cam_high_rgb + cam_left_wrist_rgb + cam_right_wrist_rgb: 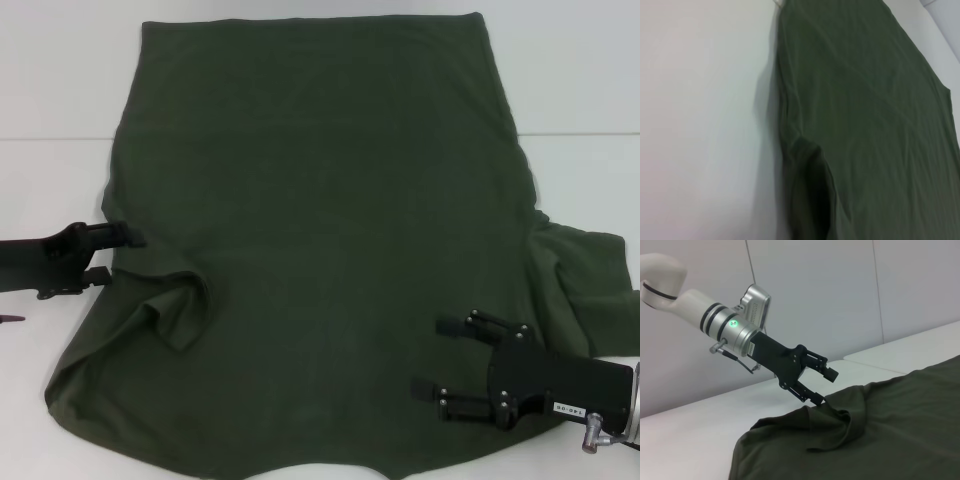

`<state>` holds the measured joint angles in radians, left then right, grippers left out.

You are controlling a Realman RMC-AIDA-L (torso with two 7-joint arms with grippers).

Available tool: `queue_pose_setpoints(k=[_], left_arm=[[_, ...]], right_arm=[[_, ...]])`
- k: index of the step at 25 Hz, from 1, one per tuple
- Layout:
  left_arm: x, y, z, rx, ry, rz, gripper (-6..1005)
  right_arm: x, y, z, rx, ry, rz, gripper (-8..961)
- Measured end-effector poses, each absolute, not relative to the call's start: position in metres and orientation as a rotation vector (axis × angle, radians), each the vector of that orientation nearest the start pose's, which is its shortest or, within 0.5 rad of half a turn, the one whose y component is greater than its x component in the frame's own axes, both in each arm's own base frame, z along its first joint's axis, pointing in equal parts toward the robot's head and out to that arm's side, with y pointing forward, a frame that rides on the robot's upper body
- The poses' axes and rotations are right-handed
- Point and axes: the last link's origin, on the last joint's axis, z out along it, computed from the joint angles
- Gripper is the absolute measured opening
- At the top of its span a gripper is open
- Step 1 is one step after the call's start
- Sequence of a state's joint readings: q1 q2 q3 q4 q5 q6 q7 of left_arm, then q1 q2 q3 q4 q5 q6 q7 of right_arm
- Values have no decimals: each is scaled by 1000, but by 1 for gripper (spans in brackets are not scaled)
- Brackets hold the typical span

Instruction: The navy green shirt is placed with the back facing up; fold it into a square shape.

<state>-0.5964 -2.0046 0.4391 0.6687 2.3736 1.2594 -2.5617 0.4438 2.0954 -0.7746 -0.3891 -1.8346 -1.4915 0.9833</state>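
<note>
While the left tool (118, 252) sits at nine o'clock on the shirt's edge, its fingers are spread, with one finger over the cloth and the other beside it; in the right wrist view the lower finger touches the hem, but nothing is clamped. Just inward of it, toward the centre, the left sleeve (178, 308) lies turned over onto the body as a rumpled flap. The right tool (458, 362) hovers at about five o'clock above the shirt's lower right part, its fingers wide apart and holding nothing.

Spreading out from both tools, the navy green shirt (330, 200) lies plain side up on the white bench (50, 170), covering most of it, with its straight hem at twelve o'clock and the neckline at six. The right sleeve (590, 290) sticks out flat at four o'clock, unfolded.

By my reckoning the fold is barely begun: at most the left sleeve has been brought in, and roughly. Left to do are the right sleeve, both long sides and the crosswise folds that would make a square. The cloth is soft and creases easily, so a loose pinch may drag only one layer.
</note>
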Motion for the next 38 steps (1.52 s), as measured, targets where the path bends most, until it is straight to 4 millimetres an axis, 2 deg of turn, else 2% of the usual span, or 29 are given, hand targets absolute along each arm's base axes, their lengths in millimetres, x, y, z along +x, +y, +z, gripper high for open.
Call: queue_pose_setpoints(k=[25,33,35,38], left_arm=[[-319,384,42,2274,2612,803,850],[-272,408,23,2329,2404,903,851],[-269,409,24,2334,2384,934,851],[-276,405,27,2351,2370,961,851]], right_arm=[[286,281,-52,-2683,501,812,923],[285,281,-52,-2686,499,820,923],[285,281,-52,-2688,496,826,923],[284,281,-52,-2687,496,829,923]])
